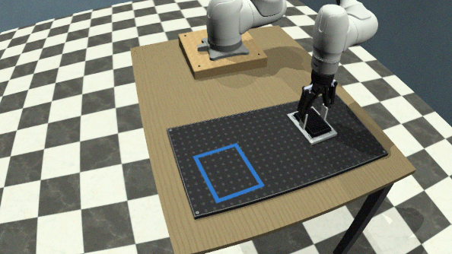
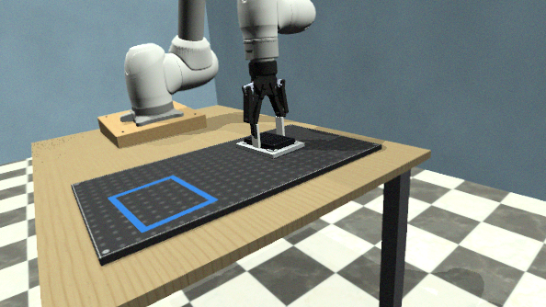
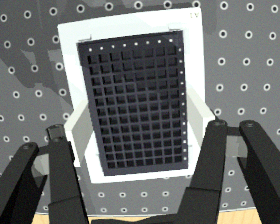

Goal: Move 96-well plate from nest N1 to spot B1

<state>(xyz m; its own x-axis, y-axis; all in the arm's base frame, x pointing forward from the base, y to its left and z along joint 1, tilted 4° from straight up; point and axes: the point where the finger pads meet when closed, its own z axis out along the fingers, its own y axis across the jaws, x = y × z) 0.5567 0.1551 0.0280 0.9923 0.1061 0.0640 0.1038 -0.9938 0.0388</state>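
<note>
The black 96-well plate [image 1: 316,123] sits in the white plate nest N1 [image 1: 313,130] at the right of the black perforated deck [image 1: 278,153]. My gripper [image 1: 315,119] points straight down over it, with one finger on each long side, shut on the plate. The plate rests in the nest, not lifted. In the wrist view the plate [image 3: 134,106] lies inside the white nest frame, with my fingers pressing its long sides near the middle. The blue taped outline B1 [image 1: 228,173] lies at the deck's left front, with nothing inside it. The side view shows the gripper [image 2: 267,136], the plate [image 2: 271,140] and the outline [image 2: 162,202].
The arm's base stands on a wooden block [image 1: 222,52] at the back of the wooden table. The deck's front edge runs close to the table's front edge.
</note>
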